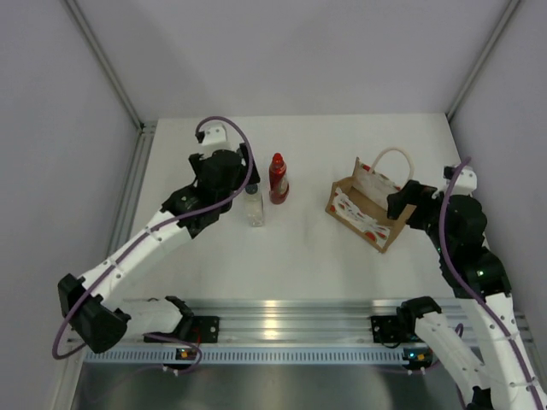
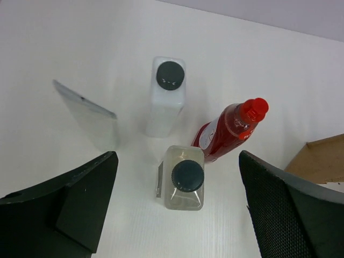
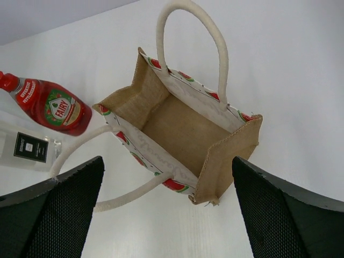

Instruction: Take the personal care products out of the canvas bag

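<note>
The canvas bag (image 1: pixel 367 207) stands open on the table's right half; the right wrist view looks into it (image 3: pixel 180 131) and its inside is bare. My right gripper (image 1: pixel 403 202) is open and empty just right of it (image 3: pixel 166 161). All four products stand left of the bag. In the left wrist view: the white tube (image 2: pixel 88 115), the whitish bottle with dark cap (image 2: pixel 167 97), the red bottle (image 2: pixel 231 129) and the small clear bottle (image 2: pixel 184 177). My left gripper (image 2: pixel 176 158) is open above the clear bottle (image 1: pixel 255 209), not touching it. The red bottle (image 1: pixel 278 179) stands beside it.
The bag's cream handles (image 3: pixel 185 32) loop outward, one over the near side. A corner of the bag (image 2: pixel 320 161) shows at the right of the left wrist view. A metal rail (image 1: pixel 273 312) runs along the near edge. Grey walls enclose the white table (image 1: pixel 308 256).
</note>
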You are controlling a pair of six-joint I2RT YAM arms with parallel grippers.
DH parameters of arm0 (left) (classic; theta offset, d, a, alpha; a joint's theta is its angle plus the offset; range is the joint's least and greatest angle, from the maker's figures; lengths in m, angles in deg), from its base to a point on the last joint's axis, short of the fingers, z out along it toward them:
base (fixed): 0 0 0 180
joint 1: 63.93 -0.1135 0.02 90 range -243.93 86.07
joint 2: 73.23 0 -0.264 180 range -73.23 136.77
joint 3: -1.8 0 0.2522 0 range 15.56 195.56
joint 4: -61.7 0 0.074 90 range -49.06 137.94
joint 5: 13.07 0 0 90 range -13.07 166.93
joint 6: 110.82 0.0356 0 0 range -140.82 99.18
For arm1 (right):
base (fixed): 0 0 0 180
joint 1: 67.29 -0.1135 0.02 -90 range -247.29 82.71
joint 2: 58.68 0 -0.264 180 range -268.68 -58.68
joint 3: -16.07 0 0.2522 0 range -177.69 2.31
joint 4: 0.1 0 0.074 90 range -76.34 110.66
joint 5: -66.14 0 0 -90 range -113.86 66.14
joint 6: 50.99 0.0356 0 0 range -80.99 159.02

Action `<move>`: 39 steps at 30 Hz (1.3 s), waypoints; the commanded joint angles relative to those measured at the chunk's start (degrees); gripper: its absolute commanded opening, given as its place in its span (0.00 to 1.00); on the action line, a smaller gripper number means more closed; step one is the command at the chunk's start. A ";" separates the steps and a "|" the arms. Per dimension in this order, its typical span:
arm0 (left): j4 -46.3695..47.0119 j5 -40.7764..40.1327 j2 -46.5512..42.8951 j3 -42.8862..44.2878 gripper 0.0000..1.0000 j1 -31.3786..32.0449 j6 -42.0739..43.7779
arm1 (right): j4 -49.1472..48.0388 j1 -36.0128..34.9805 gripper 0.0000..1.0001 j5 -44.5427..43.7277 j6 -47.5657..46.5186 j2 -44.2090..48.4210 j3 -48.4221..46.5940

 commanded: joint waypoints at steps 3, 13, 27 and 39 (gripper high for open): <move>-19.13 -7.10 -5.82 6.29 0.98 -0.20 -4.69 | 1.82 0.71 1.00 0.80 -7.77 -1.77 -6.84; -34.61 -12.46 -17.15 4.80 0.98 -1.08 -4.08 | 10.70 -6.85 0.99 -12.82 -13.85 2.09 -11.06; -33.57 -16.94 -32.97 -6.00 0.98 -0.90 -3.11 | 14.75 -7.46 0.99 -13.70 -14.73 8.69 -7.82; -33.12 -17.20 -36.15 -9.87 0.98 -0.90 -5.21 | 12.82 -8.25 1.00 -14.58 -14.64 8.77 -6.23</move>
